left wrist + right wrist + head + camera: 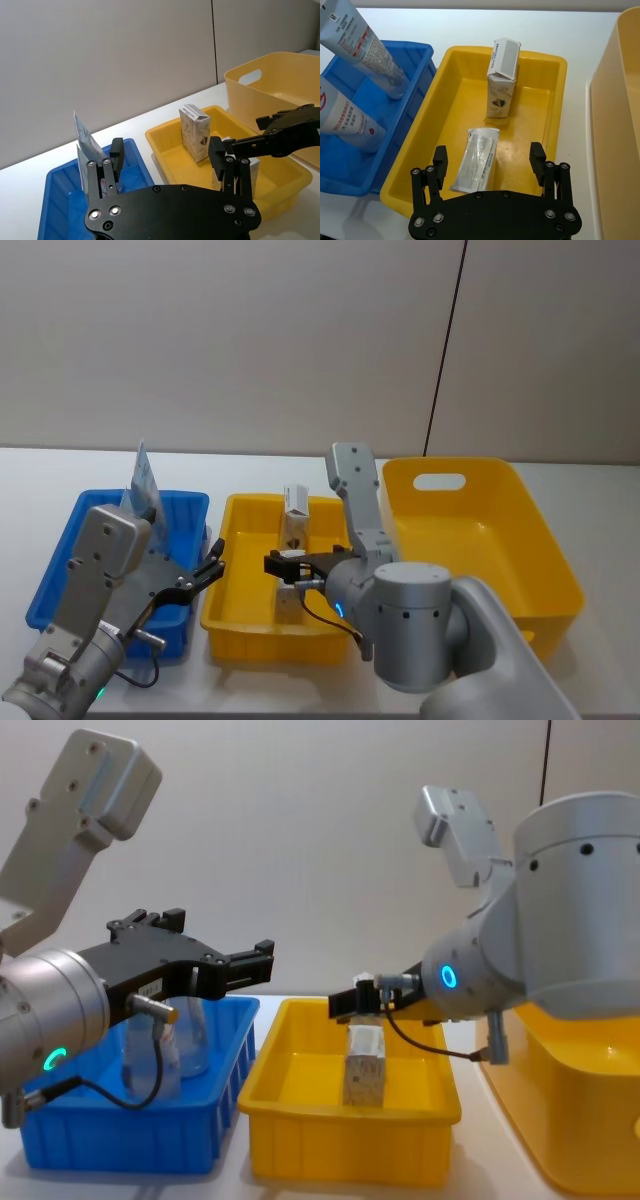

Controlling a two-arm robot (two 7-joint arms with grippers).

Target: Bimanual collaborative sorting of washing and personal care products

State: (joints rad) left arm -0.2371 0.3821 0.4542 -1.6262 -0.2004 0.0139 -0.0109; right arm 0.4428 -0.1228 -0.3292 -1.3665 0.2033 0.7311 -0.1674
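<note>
Both arms reach forward: the left claw (212,562) gapes above the blue crate (60,570) holding two leaning tubes (367,42), the right claw (488,154) gapes over a flat-lying carton (476,162) in the yellow tray (555,100), beside an upright carton (501,85).

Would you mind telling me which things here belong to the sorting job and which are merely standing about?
Job: two squeeze tubes in the blue crate; upright carton and second carton in the yellow tray; open right tool above the second carton; open left tool at the blue crate's edge.
Standing about: large yellow tub; dark seam in the wall.
</note>
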